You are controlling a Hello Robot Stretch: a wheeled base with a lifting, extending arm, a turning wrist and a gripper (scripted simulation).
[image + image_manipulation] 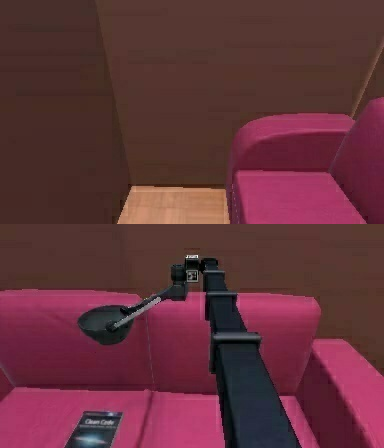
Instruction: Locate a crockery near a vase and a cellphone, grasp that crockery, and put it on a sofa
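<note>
One dark bowl (105,324) hangs held at the far tip of my fingers (145,307), clear of every surface, with the pink sofa (170,419) seat lying straight below them, so I judge the coming move is simply downward.

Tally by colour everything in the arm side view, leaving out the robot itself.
Pink: 1, the sofa.
Dark: 2, the bowl held by the gripper above the seat, and the flat booklet lying on the seat cushion.
Total: 3.
</note>
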